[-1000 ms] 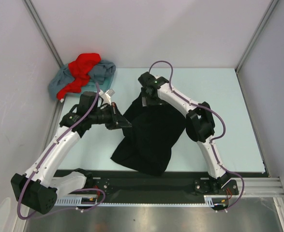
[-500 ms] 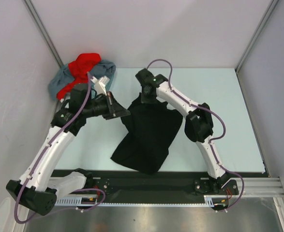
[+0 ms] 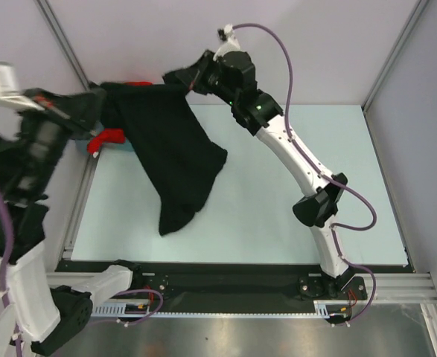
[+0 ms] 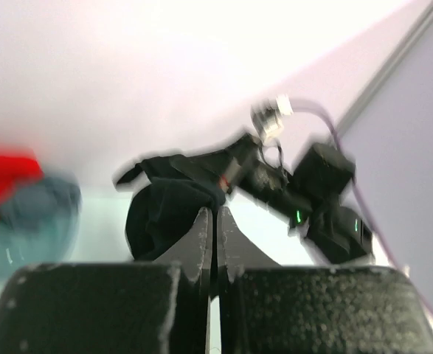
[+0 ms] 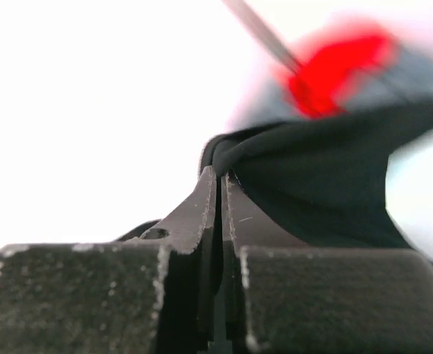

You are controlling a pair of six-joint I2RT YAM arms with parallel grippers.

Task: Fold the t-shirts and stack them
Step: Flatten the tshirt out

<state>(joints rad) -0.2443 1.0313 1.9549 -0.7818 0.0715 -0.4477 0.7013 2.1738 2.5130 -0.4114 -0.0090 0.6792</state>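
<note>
While the top view shows the black shirt (image 3: pixel 175 156) hanging over the table (image 3: pixel 300 178) between the left gripper (image 3: pixel 99 100) and the right gripper (image 3: pixel 190 78), each wrist view shows jaws pinched shut on its cloth, so I would stretch it evenly before laying it flat.

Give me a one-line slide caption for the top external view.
Left tool and right tool hold the black t-shirt stretched between them, hanging over the table.

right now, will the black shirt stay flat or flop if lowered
Probably floppy: the black shirt sags between the left gripper and right gripper. Likely light, as two pinched edges carry it. It may crumple on landing.
</note>
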